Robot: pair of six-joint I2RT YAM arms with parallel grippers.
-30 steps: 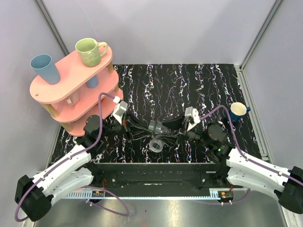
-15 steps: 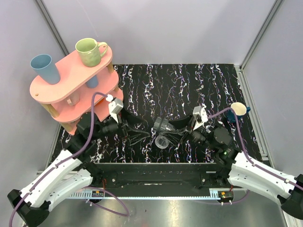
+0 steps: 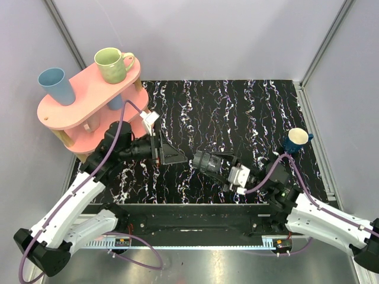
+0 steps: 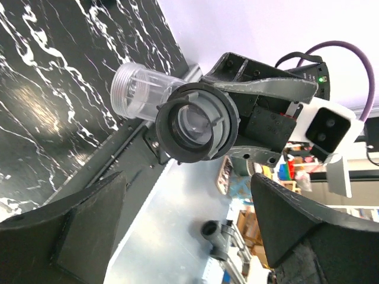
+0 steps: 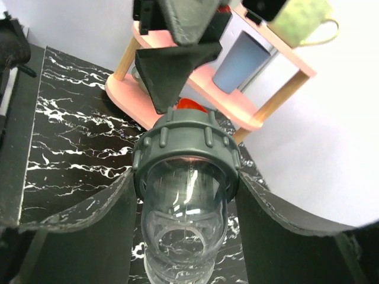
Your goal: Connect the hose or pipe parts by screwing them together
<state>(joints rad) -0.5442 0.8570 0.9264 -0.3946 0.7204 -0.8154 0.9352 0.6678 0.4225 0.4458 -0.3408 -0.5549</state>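
Note:
The hose or pipe parts show as one piece: a dark grey ribbed collar (image 5: 185, 145) on a clear elbow body (image 5: 185, 213). My right gripper (image 5: 185, 195) is shut on it, a finger pressed against each side, and holds it above the table (image 3: 204, 160). In the left wrist view the collar's open mouth (image 4: 195, 123) faces the camera, with the clear threaded stub (image 4: 137, 89) at its left. My left gripper (image 4: 189, 231) stands open with nothing between its fingers, a short way left of the piece (image 3: 170, 152).
A pink three-tier shelf (image 3: 89, 100) at the back left carries a green mug (image 3: 112, 64) and a blue cup (image 3: 56, 86). A small blue cup (image 3: 297, 139) stands at the right edge. A metal rail (image 3: 189, 216) runs along the near edge.
My left gripper has opened and drawn back to the left, away from the piece. The right gripper has rolled about its own axis, keeping the piece in its grip.

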